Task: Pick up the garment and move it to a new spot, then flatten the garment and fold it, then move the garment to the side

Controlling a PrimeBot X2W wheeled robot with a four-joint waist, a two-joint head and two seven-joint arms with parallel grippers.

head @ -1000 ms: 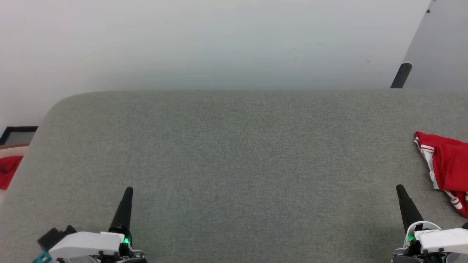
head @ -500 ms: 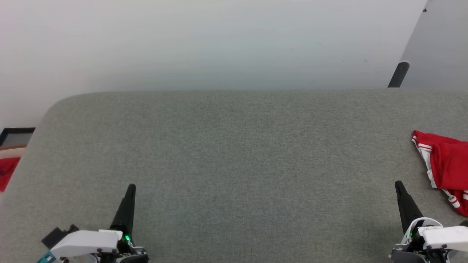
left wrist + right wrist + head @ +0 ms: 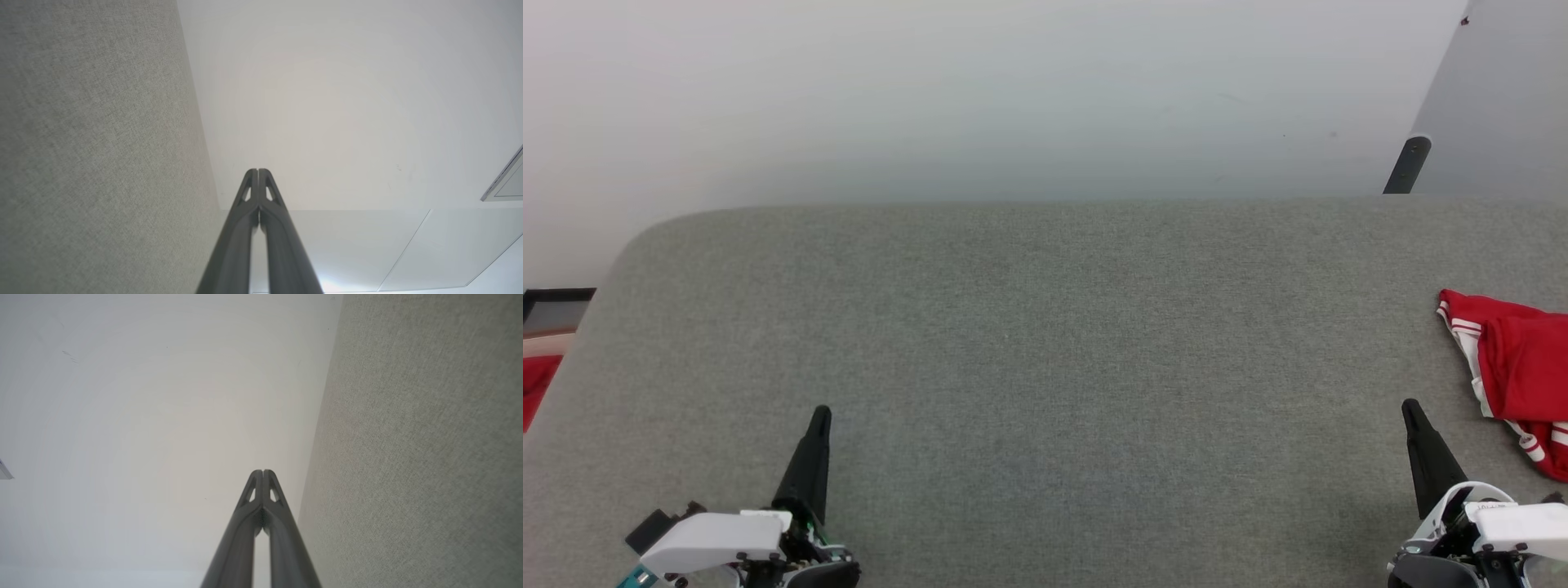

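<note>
- Head view: the garment [image 3: 1515, 359] lies bunched at the right edge of the grey surface [image 3: 1045, 327]. The frame cuts part of it off, so I cannot tell whether it is folded. The left gripper [image 3: 820, 412] and right gripper [image 3: 1407, 406] point up from the lower corners, well apart, jaws pressed together and holding nothing. Over the last second the whole picture has slid a little leftward — garment, surface corner and dark pole [image 3: 1406, 163] alike — so the camera has turned and the cloth has not moved. Both fingertips now stand slightly higher in the frame. A plain red cloth [image 3: 535, 388] shows beyond the surface's left edge.
- Left wrist view: the jaws are shut tip to tip, with grey surface on one side and pale wall ahead.
- Right wrist view: the same — jaws closed and empty, no cloth between them.
- For the task: a garment at the side with both arms clear of it fits either a jersey waiting to be picked up or one already set aside. Nothing here decides between them.
</note>
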